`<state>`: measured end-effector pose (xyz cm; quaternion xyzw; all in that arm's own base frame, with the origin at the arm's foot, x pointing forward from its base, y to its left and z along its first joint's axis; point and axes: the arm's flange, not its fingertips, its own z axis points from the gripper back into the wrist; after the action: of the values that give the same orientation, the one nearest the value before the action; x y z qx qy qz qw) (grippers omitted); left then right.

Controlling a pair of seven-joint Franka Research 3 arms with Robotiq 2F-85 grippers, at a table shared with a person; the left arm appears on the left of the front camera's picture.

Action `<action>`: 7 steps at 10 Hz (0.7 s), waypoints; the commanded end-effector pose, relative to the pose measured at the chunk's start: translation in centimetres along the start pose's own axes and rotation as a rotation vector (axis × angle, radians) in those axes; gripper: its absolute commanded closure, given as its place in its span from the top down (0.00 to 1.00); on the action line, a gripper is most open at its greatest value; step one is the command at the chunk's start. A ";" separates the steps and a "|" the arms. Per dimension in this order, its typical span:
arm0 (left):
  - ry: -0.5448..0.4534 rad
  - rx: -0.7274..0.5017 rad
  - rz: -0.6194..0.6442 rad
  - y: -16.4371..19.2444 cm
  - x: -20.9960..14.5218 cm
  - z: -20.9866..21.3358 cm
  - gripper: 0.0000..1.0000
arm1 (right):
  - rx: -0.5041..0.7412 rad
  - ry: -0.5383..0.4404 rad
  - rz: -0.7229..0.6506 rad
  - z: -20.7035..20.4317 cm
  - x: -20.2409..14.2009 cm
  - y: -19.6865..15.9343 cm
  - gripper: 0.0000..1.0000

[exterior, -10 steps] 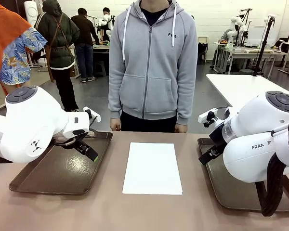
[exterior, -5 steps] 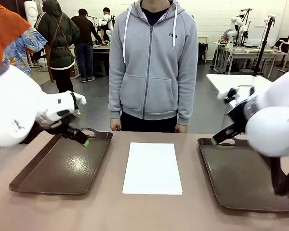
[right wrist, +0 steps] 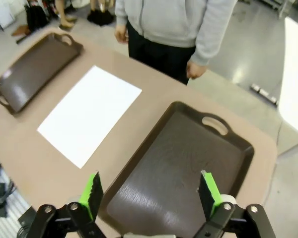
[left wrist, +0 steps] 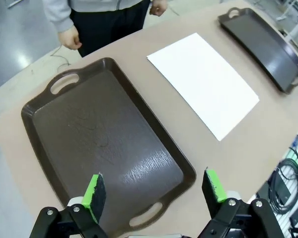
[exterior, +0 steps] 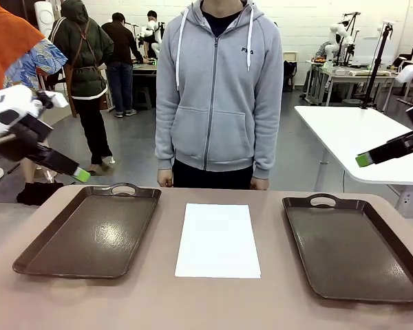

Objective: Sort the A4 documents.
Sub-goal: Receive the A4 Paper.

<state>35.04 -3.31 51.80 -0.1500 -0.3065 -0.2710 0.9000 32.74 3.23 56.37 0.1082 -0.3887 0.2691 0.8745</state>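
Observation:
The A4 documents [exterior: 217, 239] show as a plain white sheet or stack lying flat on the table between two dark brown trays; I cannot tell how many sheets there are. In the wrist views the documents [left wrist: 203, 82] [right wrist: 89, 114] lie untouched. My left gripper [exterior: 79, 174] hangs high at the far left, outside the left tray [exterior: 89, 230]. My right gripper [exterior: 365, 159] is raised at the far right above the right tray [exterior: 351, 244]. Both are open with nothing between the fingers: the left gripper [left wrist: 154, 191] looks down on its tray [left wrist: 89, 129], the right gripper [right wrist: 150, 192] on its tray [right wrist: 188, 163].
A person in a grey hoodie [exterior: 219, 89] stands at the table's far edge with both hands [right wrist: 120, 33] hanging near it. Each tray has handle cut-outs at its ends. A white table [exterior: 358, 137] stands to the right behind, and other people farther back.
Both arms have risen and swung outward from over the trays to the picture's edges. The documents and trays have not moved.

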 end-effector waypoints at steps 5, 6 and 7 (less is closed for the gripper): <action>-0.118 -0.050 0.027 -0.7 -5.7 2.3 1.00 | 0.058 -0.068 0.045 0.0 -7.4 1.7 1.00; -0.121 -0.044 0.016 -1.2 -5.7 2.3 1.00 | 0.067 -0.055 0.048 -0.3 -7.2 1.6 1.00; -0.119 -0.029 0.008 -1.4 -5.9 2.2 1.00 | 0.064 -0.045 0.055 -0.5 -7.0 1.6 1.00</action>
<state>33.07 -0.39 54.40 -0.1854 -0.3384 -0.2513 0.8877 32.24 1.47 56.88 0.1225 -0.4042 0.2889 0.8592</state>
